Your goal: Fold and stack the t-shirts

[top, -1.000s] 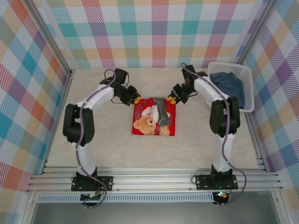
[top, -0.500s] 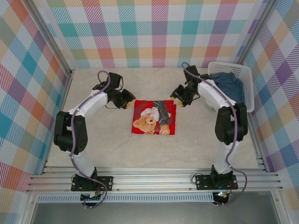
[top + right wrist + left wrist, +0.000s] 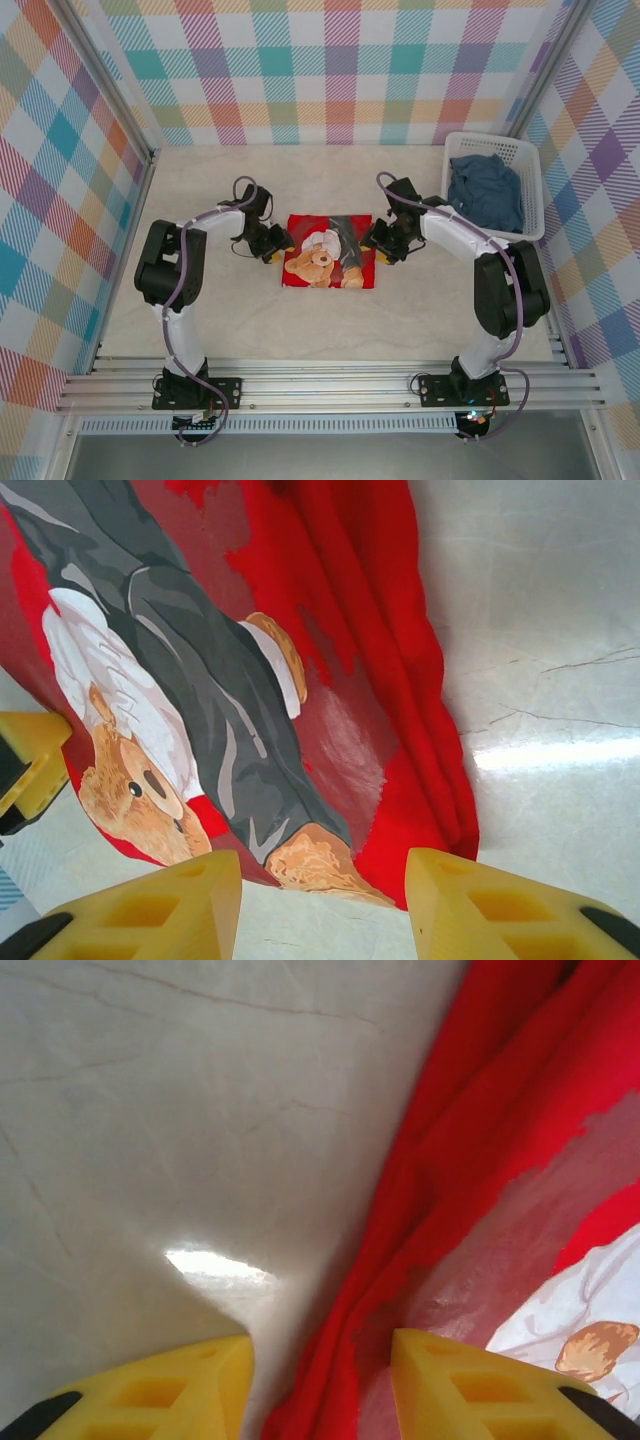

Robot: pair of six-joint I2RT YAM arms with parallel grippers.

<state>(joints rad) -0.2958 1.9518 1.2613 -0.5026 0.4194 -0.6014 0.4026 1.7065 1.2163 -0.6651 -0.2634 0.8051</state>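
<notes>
Both sets of jaws stand parted, with nothing pinched between them. On the left jaws, the blocky yellow fingertips [image 3: 160, 1392] sit low over the pale marbled bench [image 3: 420, 320]. They straddle the left edge of a bright red cloth t-shirt [image 3: 330, 252], one tip over bare bench and the other over the rumpled red hem. Whether either tip touches the cloth I cannot tell. The right jaws are placed likewise at the shirt's right edge, where their own yellow fingertips [image 3: 150, 912] frame a corner of the folded cloth that lies just ahead of them. Seen from above, the white left arm [image 3: 170, 270] and the white right arm [image 3: 495, 270] bend inward from the bench's near edge to either side of the shirt. The red t-shirt lies folded into a rough square around the middle of the bench, well apart from every edge, with its brown teddy-bear print [image 3: 318, 262] facing up. A faded blue-grey t-shirt [image 3: 485, 190] lies crumpled inside a white lattice plastic basket [image 3: 490, 143] that stands at the bench's far right corner.
</notes>
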